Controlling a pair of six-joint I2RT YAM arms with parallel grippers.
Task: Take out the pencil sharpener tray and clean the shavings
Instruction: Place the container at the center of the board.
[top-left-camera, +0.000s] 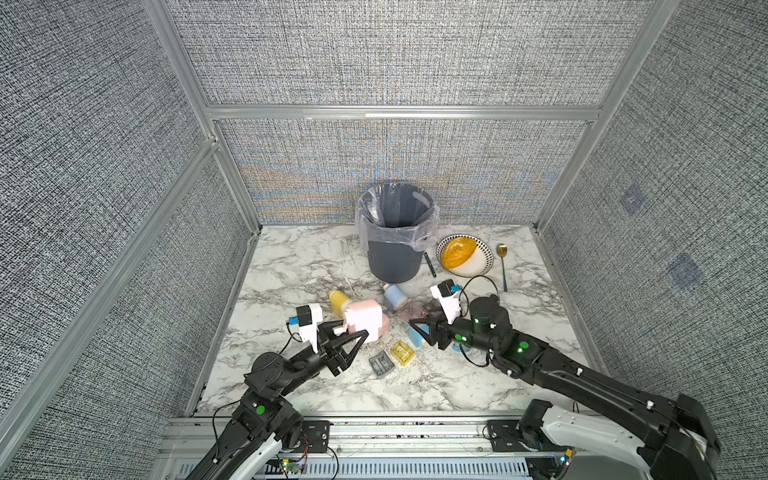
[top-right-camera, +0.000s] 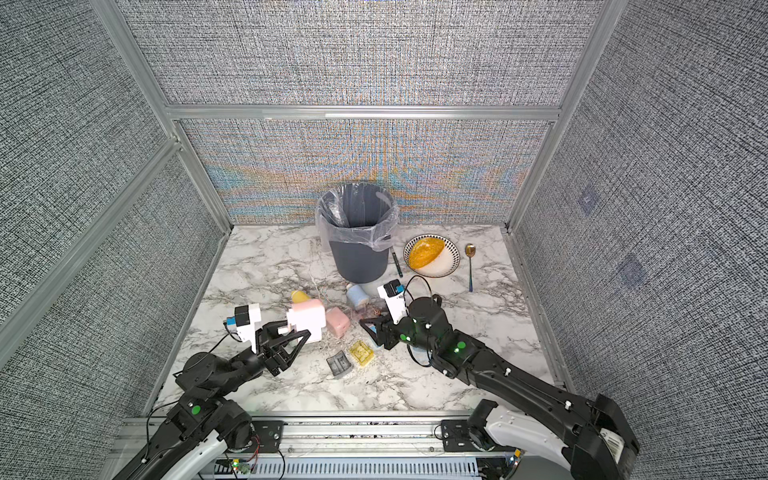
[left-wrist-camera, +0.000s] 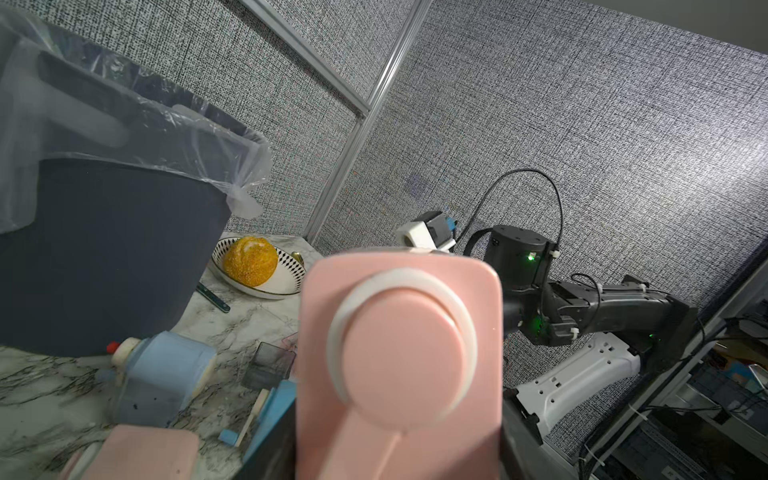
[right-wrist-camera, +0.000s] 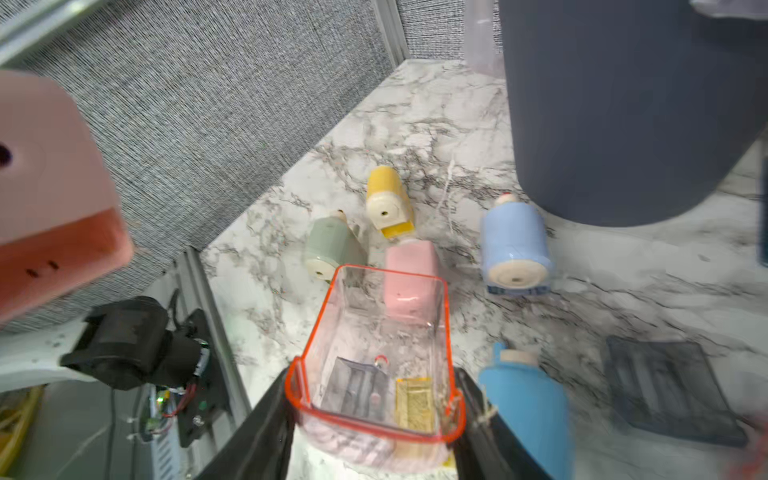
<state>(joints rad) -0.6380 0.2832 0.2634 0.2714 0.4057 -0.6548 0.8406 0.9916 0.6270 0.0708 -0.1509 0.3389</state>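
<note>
Tray (right-wrist-camera: 374, 332), clear with an orange rim, is free of any sharpener and clamped at its near end by the right gripper (right-wrist-camera: 374, 449), whose jaws stand narrow against its two long walls. It hangs over the table (top-left-camera: 291, 257) in front of the bin (top-left-camera: 395, 253), a little to the bin's right. Whether anything lies inside it I cannot tell.

The left gripper (top-left-camera: 351, 332) is closed on the pink sharpener (top-left-camera: 365, 318) and holds it off the table in front of the bin and to its left. The sharpener's round crank end faces the left wrist camera.

Shavings (top-right-camera: 376, 309) show as scattered specks on the marble in front of the bin, between the two arms.

A blue sharpener (top-left-camera: 395, 297) lies near the bin's foot, and a yellow sharpener (top-left-camera: 337, 301) lies farther left. A yellow tray (top-left-camera: 402, 353) and a grey tray (top-left-camera: 381, 363) lie side by side well in front of the bin, between the two arms. To the bin's right are a pen (top-left-camera: 429, 264), a bowl (top-left-camera: 484, 266) and a spoon (top-left-camera: 503, 266).
</note>
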